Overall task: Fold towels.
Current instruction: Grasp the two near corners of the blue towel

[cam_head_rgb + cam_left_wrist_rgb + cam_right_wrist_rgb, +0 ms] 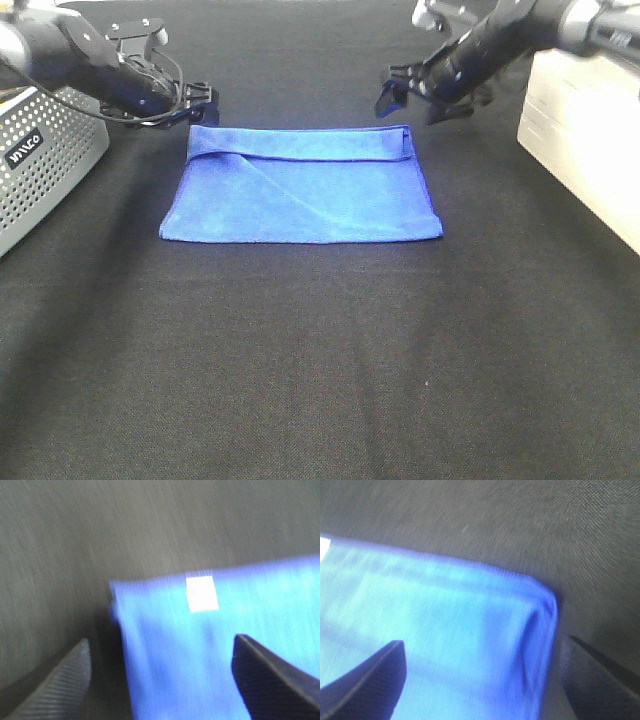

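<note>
A blue towel (300,185) lies folded on the black cloth, its folded-over edge along the far side. My left gripper (203,104) hangs open just above the towel's far left corner (117,587); a patch of glare shows on the towel there. My right gripper (412,92) hangs open just above the far right corner (542,597). In both wrist views the fingers (60,682) (367,682) stand apart with nothing between them.
A grey perforated basket (40,165) stands at the left edge. A stack of white material (585,140) stands at the right edge. The black tablecloth (320,360) stretches bare in front of the towel.
</note>
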Available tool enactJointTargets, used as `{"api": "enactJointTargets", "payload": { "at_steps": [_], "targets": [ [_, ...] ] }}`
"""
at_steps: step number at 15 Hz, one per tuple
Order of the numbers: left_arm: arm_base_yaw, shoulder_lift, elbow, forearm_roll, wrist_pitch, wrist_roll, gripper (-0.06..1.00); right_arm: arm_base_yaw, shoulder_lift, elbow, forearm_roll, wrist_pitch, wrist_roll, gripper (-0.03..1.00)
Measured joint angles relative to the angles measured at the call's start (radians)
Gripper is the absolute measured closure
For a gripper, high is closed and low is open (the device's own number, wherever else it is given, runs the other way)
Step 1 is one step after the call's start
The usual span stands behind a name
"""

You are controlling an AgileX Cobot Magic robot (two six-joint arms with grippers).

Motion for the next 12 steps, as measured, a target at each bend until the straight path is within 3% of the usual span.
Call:
{"api": "enactJointTargets", "payload": {
  "at_steps": [3, 4, 7, 8, 10, 11, 12],
  "targets": [
    [0.022, -0.04, 0.0, 0.023, 0.212, -0.004, 0.19, 0.0, -0.045, -0.002, -0.042, 0.177, 0.036, 0.19],
    [0.031, -0.059, -0.001, 0.024, 0.335, -0.026, 0.19, 0.0, -0.047, -0.003, -0.044, 0.256, 0.091, 0.19],
    [0.032, -0.09, 0.011, 0.019, 0.494, -0.042, 0.19, 0.0, -0.047, -0.004, -0.044, 0.403, 0.16, 0.19],
    [0.032, -0.102, 0.028, 0.016, 0.5, -0.051, 0.19, 0.0, -0.047, -0.004, -0.049, 0.426, 0.177, 0.2],
    [0.031, -0.202, 0.196, 0.007, 0.477, -0.064, 0.19, 0.0, -0.064, 0.022, -0.051, 0.43, 0.204, 0.23],
    [0.031, -0.202, 0.196, 0.007, 0.477, -0.064, 0.19, 0.0, -0.064, 0.022, -0.051, 0.43, 0.204, 0.23],
    [0.031, -0.281, 0.363, 0.005, 0.4, -0.067, 0.19, 0.0, -0.105, 0.1, -0.053, 0.43, 0.207, 0.25]
  ]
}}
